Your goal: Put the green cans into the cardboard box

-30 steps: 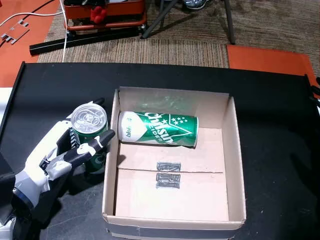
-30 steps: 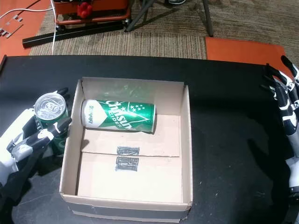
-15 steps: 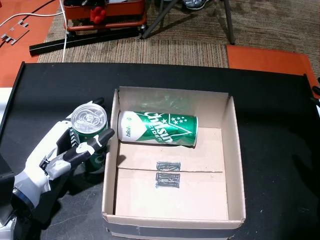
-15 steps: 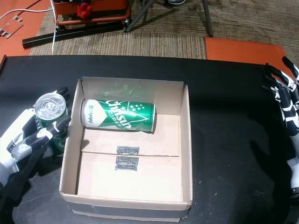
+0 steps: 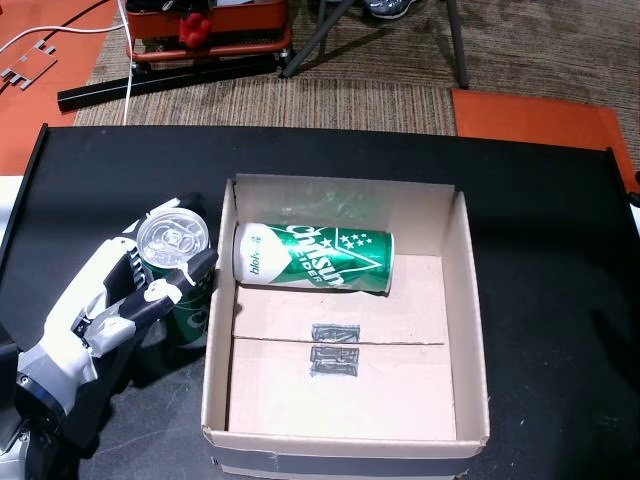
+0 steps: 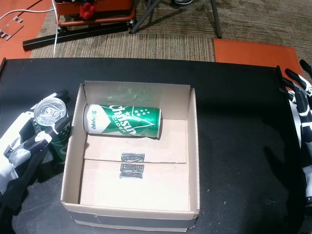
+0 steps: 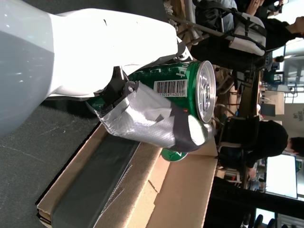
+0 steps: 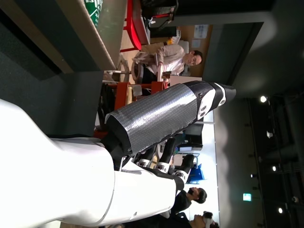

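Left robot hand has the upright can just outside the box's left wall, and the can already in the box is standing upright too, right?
Not quite. The left robot hand does hold the upright green can outside the cardboard box's left wall, but the green can in the box lies on its side, as both head views show.

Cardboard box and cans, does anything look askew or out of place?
Nothing stands out. One green can lies on its side inside the cardboard box; the left hand holds another upright can just outside its wall.
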### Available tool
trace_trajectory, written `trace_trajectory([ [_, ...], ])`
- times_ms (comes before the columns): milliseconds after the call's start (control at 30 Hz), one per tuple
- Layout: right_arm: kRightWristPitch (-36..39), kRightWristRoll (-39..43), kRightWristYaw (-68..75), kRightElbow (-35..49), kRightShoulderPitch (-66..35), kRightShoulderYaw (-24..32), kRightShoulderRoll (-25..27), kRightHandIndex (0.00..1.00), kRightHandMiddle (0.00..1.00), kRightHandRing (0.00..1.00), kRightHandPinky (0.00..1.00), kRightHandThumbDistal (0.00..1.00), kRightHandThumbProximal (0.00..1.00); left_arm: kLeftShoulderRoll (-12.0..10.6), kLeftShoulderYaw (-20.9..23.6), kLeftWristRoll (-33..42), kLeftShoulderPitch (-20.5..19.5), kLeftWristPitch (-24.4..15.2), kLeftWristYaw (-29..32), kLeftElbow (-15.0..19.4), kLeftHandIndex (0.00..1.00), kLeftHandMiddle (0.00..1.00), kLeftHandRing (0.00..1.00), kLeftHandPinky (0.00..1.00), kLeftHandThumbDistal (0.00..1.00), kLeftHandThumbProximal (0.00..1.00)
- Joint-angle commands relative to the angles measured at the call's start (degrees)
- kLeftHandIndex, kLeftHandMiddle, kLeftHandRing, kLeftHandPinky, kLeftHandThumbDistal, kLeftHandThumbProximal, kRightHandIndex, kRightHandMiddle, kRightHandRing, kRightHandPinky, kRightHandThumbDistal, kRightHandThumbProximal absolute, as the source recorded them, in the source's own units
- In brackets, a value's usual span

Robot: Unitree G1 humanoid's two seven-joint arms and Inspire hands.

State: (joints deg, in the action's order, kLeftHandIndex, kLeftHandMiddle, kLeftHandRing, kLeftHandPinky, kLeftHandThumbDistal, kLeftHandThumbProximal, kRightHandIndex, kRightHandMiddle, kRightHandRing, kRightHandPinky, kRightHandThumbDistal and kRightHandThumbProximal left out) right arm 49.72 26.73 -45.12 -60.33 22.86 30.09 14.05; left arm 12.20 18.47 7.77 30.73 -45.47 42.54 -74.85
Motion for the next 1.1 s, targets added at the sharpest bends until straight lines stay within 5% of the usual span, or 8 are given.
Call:
trace_trajectory([
  [0,0.65,0.43,0.32,0.05,-0.66,0.15,0.29,0.68,0.69,0.73,0.82,1.00,0.55,-0.55,1.87,2.56,-0.93,1.18,0.84,-0.23,0.88,0.77,0.69,0.63,0.35,0.16],
  [100,0.89,0.40,0.87,0.23,-0.60,0.20,0.16,0.67,0.69,0.72,0.80,1.00,0.54,-0.86,2.90,3.42,-0.77,1.45,1.61,-0.22,0.85,0.72,0.64,0.58,0.20,0.18],
  [833,0.25,2.07,2.52,0.69,-0.58,0.75,-0.23,0.65,0.65,0.66,0.75,1.00,0.51,-0.63,5.39,5.67,-0.10,4.63,2.86,-0.18,0.66,0.63,0.59,0.53,0.19,0.37],
  [900,0.52,2.00,2.41,0.60,-0.55,0.75,-0.16,0.66,0.65,0.66,0.75,0.98,0.51,-0.66,5.29,5.44,-0.17,3.91,2.37,-0.13,0.65,0.61,0.57,0.53,0.10,0.39],
  [1067,0.82,2.03,2.59,0.59,-0.50,0.80,-0.26,0.66,0.64,0.65,0.74,0.99,0.52,-1.26,5.62,5.76,-0.18,4.34,-0.93,0.02,0.60,0.51,0.47,0.43,0.01,0.26],
])
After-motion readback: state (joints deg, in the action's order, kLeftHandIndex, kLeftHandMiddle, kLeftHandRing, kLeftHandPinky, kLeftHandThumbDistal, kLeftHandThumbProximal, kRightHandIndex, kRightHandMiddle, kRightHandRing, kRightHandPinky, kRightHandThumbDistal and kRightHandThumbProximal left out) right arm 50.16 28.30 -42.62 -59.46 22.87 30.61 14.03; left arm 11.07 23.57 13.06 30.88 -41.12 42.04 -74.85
